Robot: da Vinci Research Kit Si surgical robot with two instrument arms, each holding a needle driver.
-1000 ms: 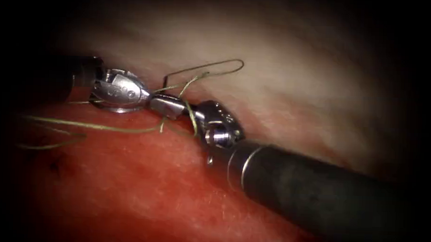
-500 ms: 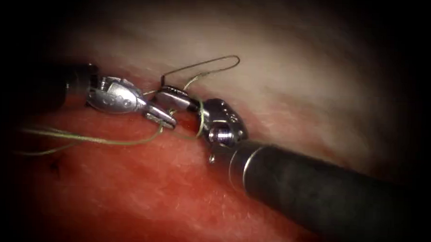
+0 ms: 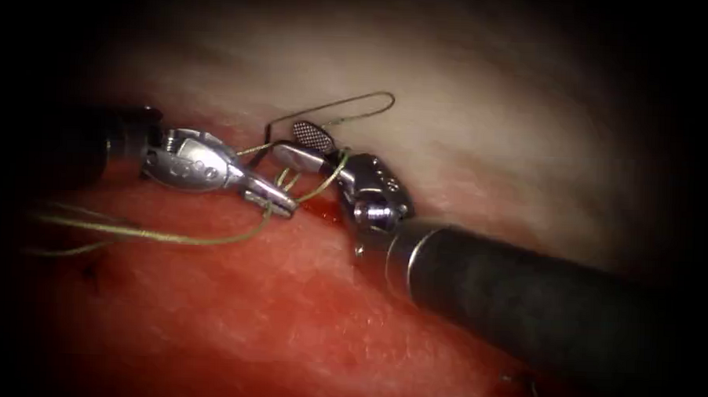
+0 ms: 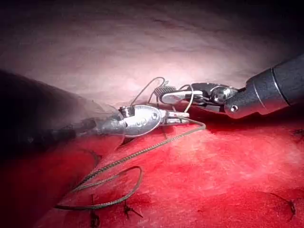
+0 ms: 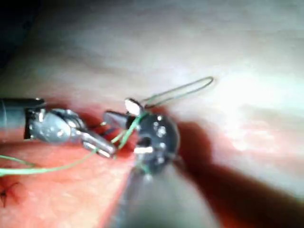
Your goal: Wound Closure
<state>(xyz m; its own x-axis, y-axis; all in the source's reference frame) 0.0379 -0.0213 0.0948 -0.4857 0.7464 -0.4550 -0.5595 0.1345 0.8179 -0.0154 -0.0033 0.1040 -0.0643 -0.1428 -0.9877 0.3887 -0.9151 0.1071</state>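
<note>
Left tool [image 3: 271,197] has its jaws clamped on the thread [image 3: 172,236], right tool [image 3: 302,142] jaws open, holding nothing.

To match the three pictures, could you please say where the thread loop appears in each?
Endoscope view: the thread loop arches over pale tissue, upper centre, above the open, empty right tool.
Left wrist view: it rises just behind the right tool.
Right wrist view: it stretches beyond the right tool.
Shared landmark: right tool's open jaws; left tool grips thread.

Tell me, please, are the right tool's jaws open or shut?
Open: the right tool shows two parted jaws, the upper one's ridged face exposed, with thread looped around it.
</note>
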